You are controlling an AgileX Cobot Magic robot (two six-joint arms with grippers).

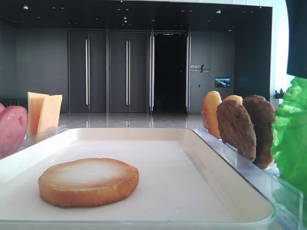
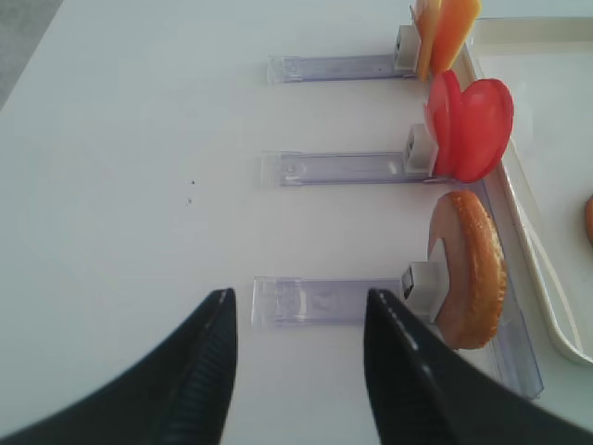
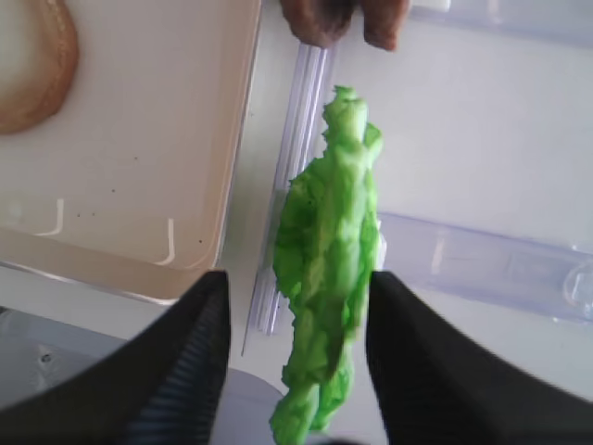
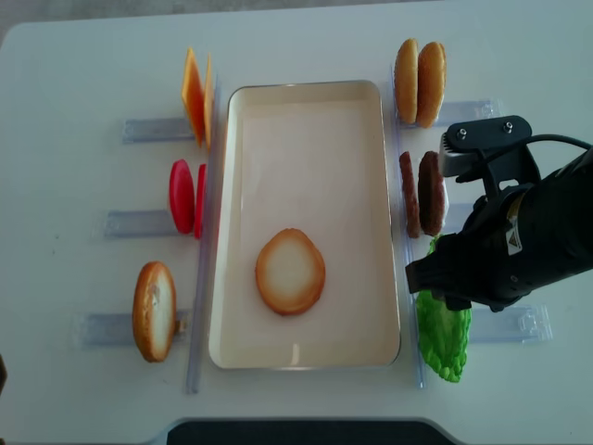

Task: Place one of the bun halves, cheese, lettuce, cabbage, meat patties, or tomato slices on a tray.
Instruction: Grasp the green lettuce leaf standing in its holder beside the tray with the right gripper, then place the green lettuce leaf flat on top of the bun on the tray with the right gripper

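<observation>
The large cream-white rectangular plastic tray [image 4: 306, 120] sat in the middle of the overhead view, and one round golden-brown bun half [image 4: 290, 271] lay flat on it, pale toasted face up, toward the lower part of the frame. Right of the tray, the right gripper [image 3: 295, 306] hung over the bright green ruffled lettuce leaf [image 3: 329, 269], which stood on edge in its clear plastic rack [image 3: 482, 255]. In the right wrist view the two black ribbed fingers [image 3: 190, 362] stood either side of the leaf; whether they pressed it or merely flanked it, hard to call.

Above the lettuce in the overhead frame stood two dark brown grainy meat patties [image 4: 422, 193], and above those a pair of upright golden bun halves [image 4: 419, 69].

Over on the left side: thin yellow-orange cheese slices [image 4: 195, 95] at the upper left, pinkish-red round tomato slices [image 4: 185, 196] below them, and a single bun half on edge [image 4: 153, 310] at the lower left.

The left gripper [image 2: 296, 324] hovered above bare white tabletop [image 2: 139, 167] beside that lower-left rack, jaws apart, nothing between them.
</observation>
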